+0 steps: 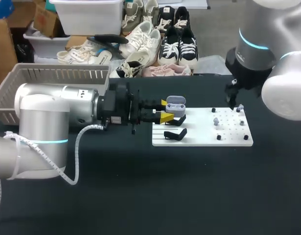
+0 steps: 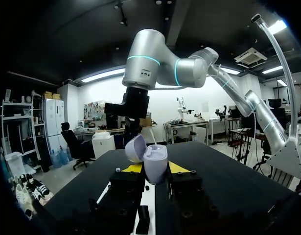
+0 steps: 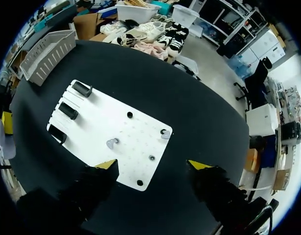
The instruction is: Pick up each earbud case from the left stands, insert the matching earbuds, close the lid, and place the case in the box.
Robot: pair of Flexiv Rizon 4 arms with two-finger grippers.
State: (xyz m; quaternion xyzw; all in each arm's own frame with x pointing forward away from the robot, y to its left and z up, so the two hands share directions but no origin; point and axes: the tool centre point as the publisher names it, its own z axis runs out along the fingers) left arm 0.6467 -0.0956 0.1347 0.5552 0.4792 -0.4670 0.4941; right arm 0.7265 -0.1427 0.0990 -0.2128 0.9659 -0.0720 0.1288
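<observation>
Stands point(image 1: 175, 133) lie beside left gripper point(image 1: 165, 110) clamping the open-lidded case point(image 2: 155, 164); right gripper point(image 3: 152, 165) hangs spread above the board point(image 3: 135, 144).

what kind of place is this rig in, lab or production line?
Probably a robotics lab bench: a black table, a white fixture board with black stands and earbuds, a grey basket at the table's edge, and the left gripper shut on an open earbud case.

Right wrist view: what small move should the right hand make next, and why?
Probably lower the right hand toward one earbud on the white board. Its fingers are open above the board and hold nothing, while the left hand is shut on the earbud case, whose lid is open and ready to receive it.
</observation>
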